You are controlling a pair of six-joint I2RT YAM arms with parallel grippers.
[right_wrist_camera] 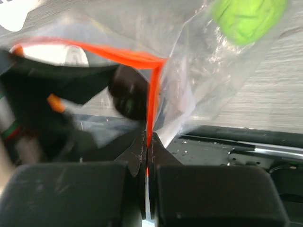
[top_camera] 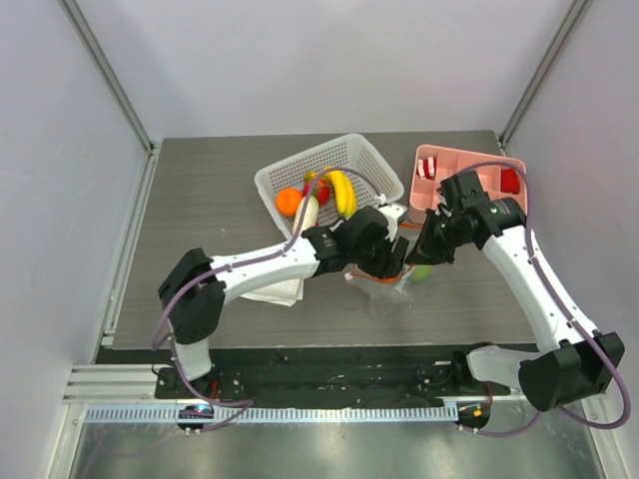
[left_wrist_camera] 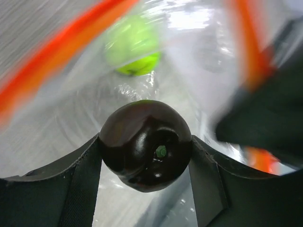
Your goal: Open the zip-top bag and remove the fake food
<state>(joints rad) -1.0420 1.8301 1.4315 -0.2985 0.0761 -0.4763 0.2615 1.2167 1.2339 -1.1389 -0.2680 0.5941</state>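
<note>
A grey wood-grain table [top_camera: 200,200] is sitting inside pale walls, with the two arm bases bolted at its near edge. Just beyond them, towards the near left, a white cloth [top_camera: 277,293] is lying beneath the left arm. Around the table's middle, the zip-top bag [top_camera: 385,298] is being held between the grippers. The right gripper [right_wrist_camera: 147,156] is pressing its jaws together on the orange-red zip strip [right_wrist_camera: 154,90]. The left gripper [top_camera: 387,261] is reaching inside, its jaws clamping the dark piece [left_wrist_camera: 142,142] from both sides. A green apple [right_wrist_camera: 246,16] is lying deeper in the bag. Towards the far edge, a white basket [top_camera: 270,185] is holding the orange [top_camera: 289,201], radish [top_camera: 308,213], red apple [top_camera: 320,190] and bananas [top_camera: 342,190]. Near the far right corner, a pink tray [top_camera: 454,155] is carrying red-and-white striped pieces [top_camera: 426,167].
</note>
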